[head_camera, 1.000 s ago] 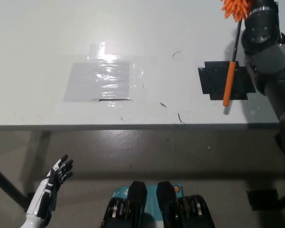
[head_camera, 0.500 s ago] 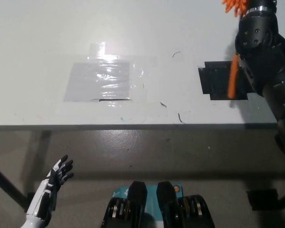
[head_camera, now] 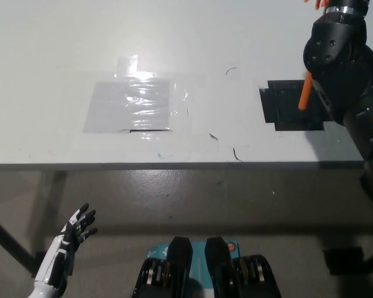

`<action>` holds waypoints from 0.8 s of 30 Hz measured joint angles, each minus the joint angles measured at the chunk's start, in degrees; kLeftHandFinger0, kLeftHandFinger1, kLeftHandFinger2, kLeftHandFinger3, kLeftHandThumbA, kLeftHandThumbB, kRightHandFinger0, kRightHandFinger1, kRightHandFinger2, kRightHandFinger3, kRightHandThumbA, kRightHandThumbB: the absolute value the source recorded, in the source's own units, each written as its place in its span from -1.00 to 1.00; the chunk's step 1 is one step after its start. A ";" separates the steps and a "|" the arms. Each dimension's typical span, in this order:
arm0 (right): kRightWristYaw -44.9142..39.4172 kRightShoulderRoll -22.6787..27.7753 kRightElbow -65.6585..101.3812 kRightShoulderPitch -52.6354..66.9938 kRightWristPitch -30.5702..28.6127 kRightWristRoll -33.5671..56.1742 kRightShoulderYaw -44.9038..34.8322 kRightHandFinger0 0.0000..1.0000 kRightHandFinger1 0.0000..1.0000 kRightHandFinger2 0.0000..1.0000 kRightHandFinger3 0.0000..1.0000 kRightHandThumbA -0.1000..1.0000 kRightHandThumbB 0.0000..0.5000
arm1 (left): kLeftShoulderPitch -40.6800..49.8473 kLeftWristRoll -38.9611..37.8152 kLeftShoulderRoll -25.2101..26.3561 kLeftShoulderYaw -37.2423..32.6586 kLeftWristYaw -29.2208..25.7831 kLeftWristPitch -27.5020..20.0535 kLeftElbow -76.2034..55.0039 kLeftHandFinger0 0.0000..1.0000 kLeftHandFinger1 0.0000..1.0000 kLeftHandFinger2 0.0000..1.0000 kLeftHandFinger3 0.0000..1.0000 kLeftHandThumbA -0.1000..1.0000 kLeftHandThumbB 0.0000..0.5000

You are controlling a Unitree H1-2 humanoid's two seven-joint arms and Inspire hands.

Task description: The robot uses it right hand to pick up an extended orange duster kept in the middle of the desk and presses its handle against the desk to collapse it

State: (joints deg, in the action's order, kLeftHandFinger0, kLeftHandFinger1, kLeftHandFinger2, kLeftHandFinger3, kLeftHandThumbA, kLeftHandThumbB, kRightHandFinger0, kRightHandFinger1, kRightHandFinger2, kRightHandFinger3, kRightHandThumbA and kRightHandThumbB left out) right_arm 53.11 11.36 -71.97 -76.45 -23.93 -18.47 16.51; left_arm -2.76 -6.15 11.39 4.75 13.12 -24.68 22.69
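While the black right arm [head_camera: 345, 81] reaches toward one o'clock, its hand lies past the top edge, so its grip cannot be told. An orange duster handle [head_camera: 305, 91] shows beside the arm over a black patch [head_camera: 283, 105] on the desk [head_camera: 62, 43]. At seven o'clock, the white left hand [head_camera: 78, 226] rests with fingers spread, empty.

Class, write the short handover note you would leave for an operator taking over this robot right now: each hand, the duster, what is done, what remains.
Left hand: open, idle below the desk edge at lower left.
Right hand: hidden past the top edge, grip not visible; only the black right arm shows.
Duster: lifted, an orange handle stub shows beside the arm, over the black patch on the desk.
Done: duster picked up.
Left: whether it is collapsed cannot be judged; check, then finish pressing if needed.
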 measured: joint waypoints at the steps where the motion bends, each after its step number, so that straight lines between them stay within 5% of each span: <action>1: 0.69 0.00 0.26 0.00 -0.09 -0.02 0.37 -1.00 -0.88 0.22 0.45 -1.00 -0.68 | 0.03 0.01 0.00 0.00 0.00 0.00 -0.06 0.87 1.00 1.00 1.00 1.00 0.16; 13: 6.31 -0.08 0.68 1.94 -0.60 -0.52 3.78 -1.00 -0.89 0.30 0.47 -1.00 -0.65 | 0.80 0.35 0.00 -0.09 0.01 0.00 -0.98 0.80 0.99 1.00 1.00 1.00 0.14; 20: 7.79 -1.42 1.14 8.22 -0.71 0.25 4.53 -1.00 -0.97 0.14 0.37 -1.00 -0.65 | 1.75 0.78 -0.01 -0.28 0.02 -0.01 -1.15 0.80 0.95 1.00 1.00 1.00 0.19; 24: 8.54 -2.44 0.82 10.13 -1.31 0.65 4.37 -1.00 -0.93 0.25 0.56 -1.00 -0.83 | 1.85 0.95 -0.01 -0.33 0.02 -0.01 -1.15 0.80 0.92 1.00 1.00 1.00 0.18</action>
State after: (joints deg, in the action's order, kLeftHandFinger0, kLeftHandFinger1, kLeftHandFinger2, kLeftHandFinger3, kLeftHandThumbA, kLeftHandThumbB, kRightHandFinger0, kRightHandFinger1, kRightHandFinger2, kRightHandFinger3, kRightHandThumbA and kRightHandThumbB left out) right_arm 61.65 8.92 -71.15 -66.32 -25.24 -17.82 20.89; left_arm -0.91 -5.20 11.38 4.42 13.14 -24.69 21.54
